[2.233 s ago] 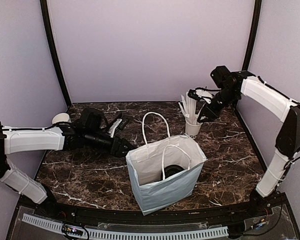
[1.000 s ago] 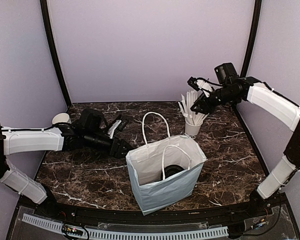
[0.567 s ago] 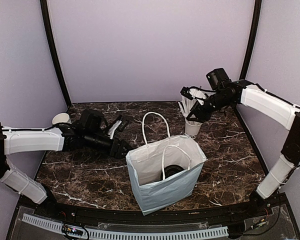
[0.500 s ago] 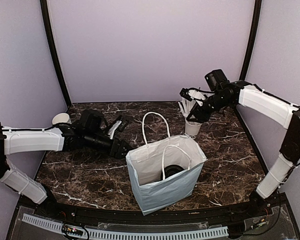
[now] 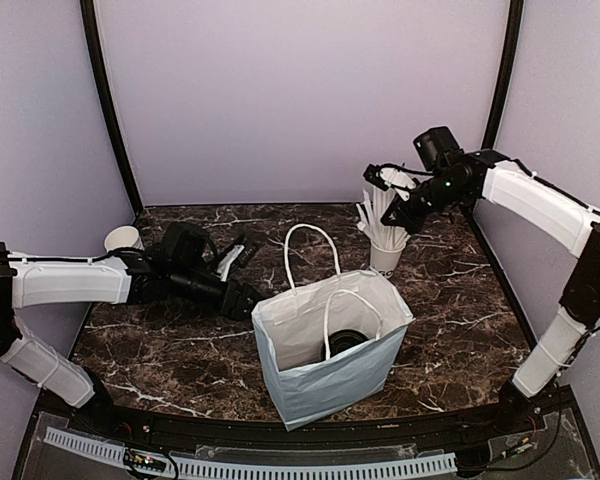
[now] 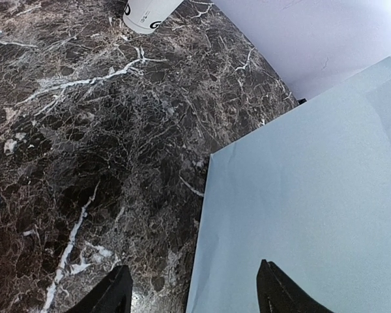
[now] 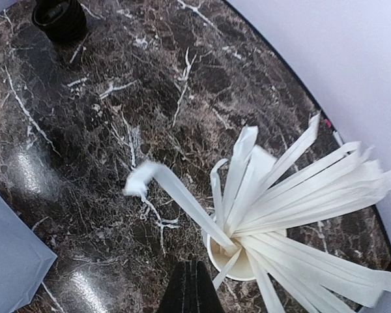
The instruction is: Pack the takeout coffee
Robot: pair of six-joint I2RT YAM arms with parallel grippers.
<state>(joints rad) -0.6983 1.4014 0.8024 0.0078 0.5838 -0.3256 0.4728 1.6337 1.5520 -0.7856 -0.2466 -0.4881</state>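
Takeout coffee (image 5: 347, 341) sits inside the paper bag (image 5: 320, 388), centre near. Right gripper (image 7: 190, 279) is pressed together over the cup of sticks (image 7: 247, 215), far right; we can't tell if 1 is pinched. Left gripper (image 6: 194, 297) is spread at the bag's left wall. We'd lift straight up, slowly.

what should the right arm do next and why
Probably lift the right gripper straight up: its jaws are shut right at the white sticks in their cup, and the lidded coffee already sits in the paper bag.
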